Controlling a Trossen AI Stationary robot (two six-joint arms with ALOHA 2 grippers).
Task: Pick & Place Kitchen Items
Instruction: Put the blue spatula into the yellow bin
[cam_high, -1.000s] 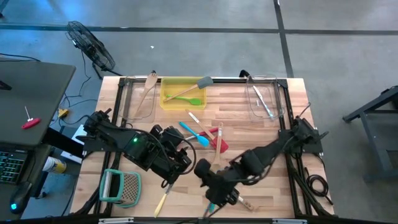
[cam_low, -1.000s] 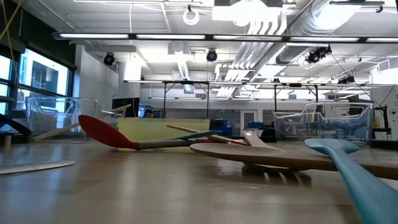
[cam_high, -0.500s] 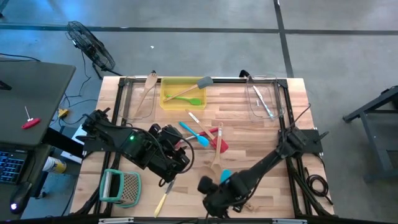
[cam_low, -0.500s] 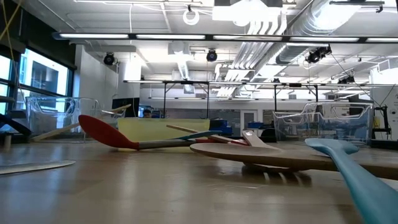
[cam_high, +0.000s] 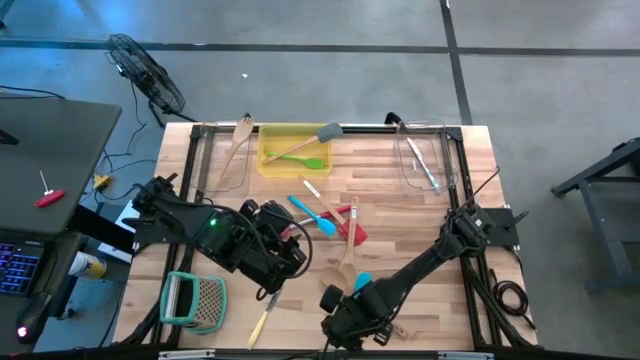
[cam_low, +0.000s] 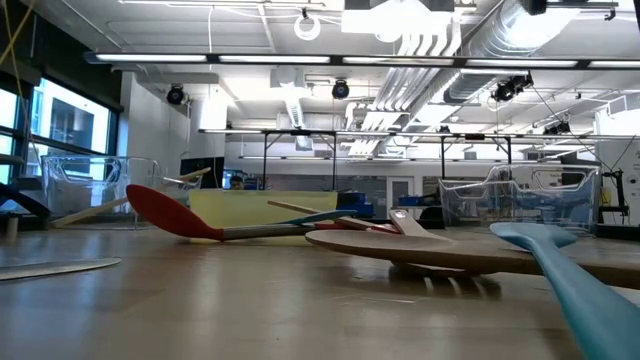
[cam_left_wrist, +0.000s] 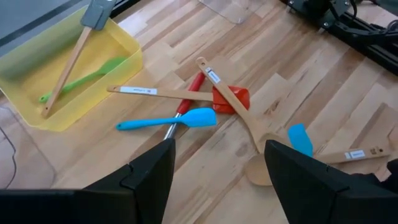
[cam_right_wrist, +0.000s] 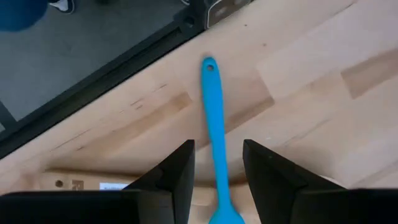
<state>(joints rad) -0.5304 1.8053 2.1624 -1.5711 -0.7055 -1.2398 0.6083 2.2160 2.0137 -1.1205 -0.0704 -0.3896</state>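
A: Status, right gripper (cam_right_wrist: 216, 177)?
B: Low at the table's (cam_high: 400, 195) near edge. Fingers (cam_right_wrist: 171, 177) parted, hovering above a blue spatula's handle (cam_right_wrist: 214, 134); no contact w/ it yet. Spatula's blue head (cam_high: 362, 282) shows beside the arm.

A: Left gripper (cam_left_wrist: 214, 171)?
B: Spread wide, nothing between fingers, hovering left of centre, aimed at the utensil cluster.

A: Item locations?
B: Centre cluster: 2nd blue spatula (cam_left_wrist: 166, 121), red spatula (cam_left_wrist: 227, 98), wooden spoon (cam_left_wrist: 239, 121), overlapping. Yellow bin (cam_high: 270, 160) at far edge holds green spatula (cam_left_wrist: 84, 78) and grey spatula (cam_left_wrist: 74, 53).
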